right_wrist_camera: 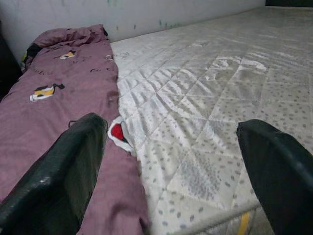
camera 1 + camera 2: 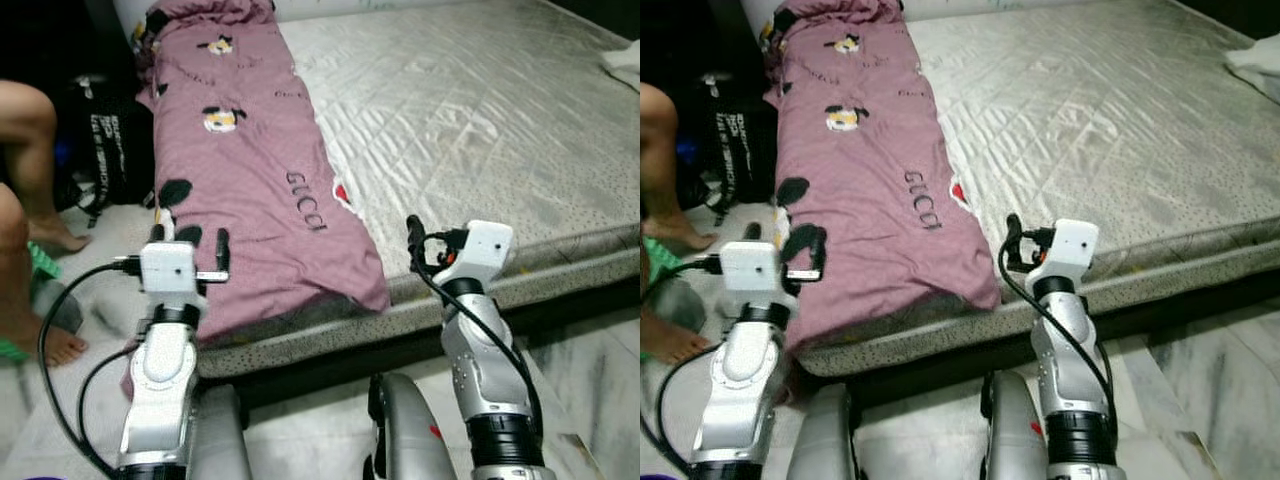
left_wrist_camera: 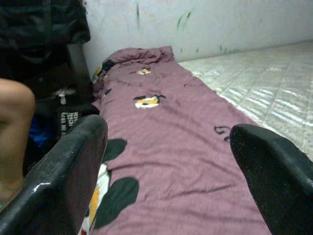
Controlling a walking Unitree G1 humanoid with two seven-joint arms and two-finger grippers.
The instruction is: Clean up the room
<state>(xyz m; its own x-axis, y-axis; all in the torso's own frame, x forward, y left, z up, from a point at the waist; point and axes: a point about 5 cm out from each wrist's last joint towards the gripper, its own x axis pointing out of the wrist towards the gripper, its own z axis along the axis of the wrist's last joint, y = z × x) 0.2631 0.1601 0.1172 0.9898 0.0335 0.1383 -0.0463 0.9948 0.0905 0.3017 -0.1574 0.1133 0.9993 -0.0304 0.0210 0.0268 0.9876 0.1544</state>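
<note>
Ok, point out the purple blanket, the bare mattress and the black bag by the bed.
purple blanket [image 2: 250,170], left eye view, middle of the fabric.
bare mattress [image 2: 470,120], left eye view, quilted top surface.
black bag [image 2: 105,150], left eye view, lettered front.

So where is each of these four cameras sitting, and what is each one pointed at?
Left eye view: head camera, looking down at the mauve blanket on the mattress; both arms show.
Right eye view: its stereo twin, same scene.
Left wrist view: looks between the open left gripper fingers along the blanket.
Right wrist view: looks between the open right gripper fingers at the mattress.
Both wrist views share the blanket.
</note>
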